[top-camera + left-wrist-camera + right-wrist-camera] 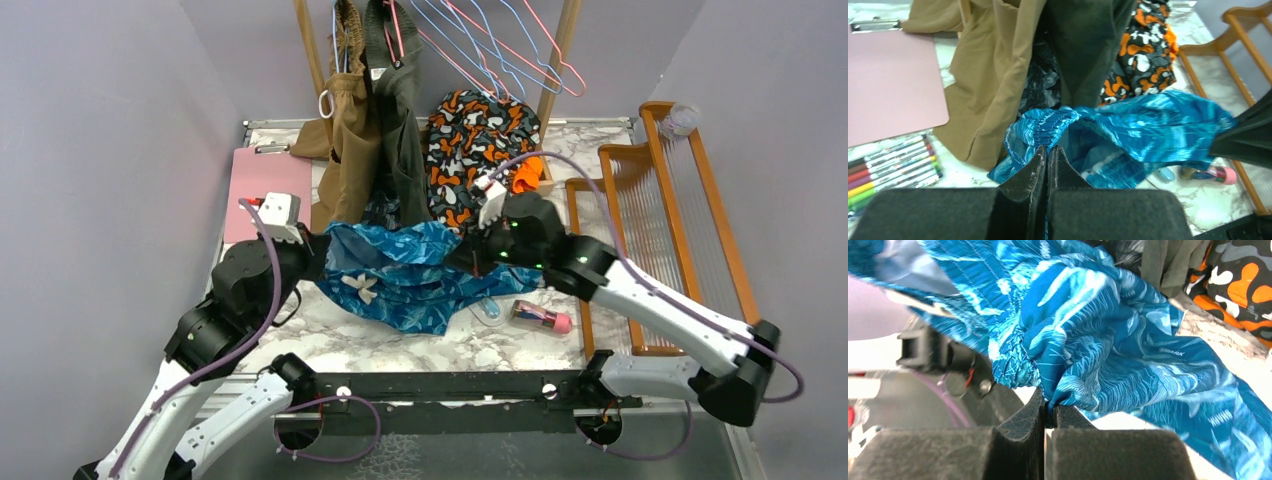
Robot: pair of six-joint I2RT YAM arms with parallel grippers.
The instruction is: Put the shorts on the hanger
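Shorts: we are seeing the shorts [400,275] stretching between both claws and sagging onto the marble table [400,345].
Left gripper [1047,155]: clenching the gathered waistband.
Right gripper [1048,407]: pinching the opposite edge.
Hanger [500,55]: hanging on the rail above, well apart.
In the way: tan garment [350,150] and olive garment [405,140] are hanging just behind.
Around: pink clipboard [268,190] lying left, small bottle [542,318] lying near.

Bunched, shiny teal-blue wavy-print shorts [400,275]
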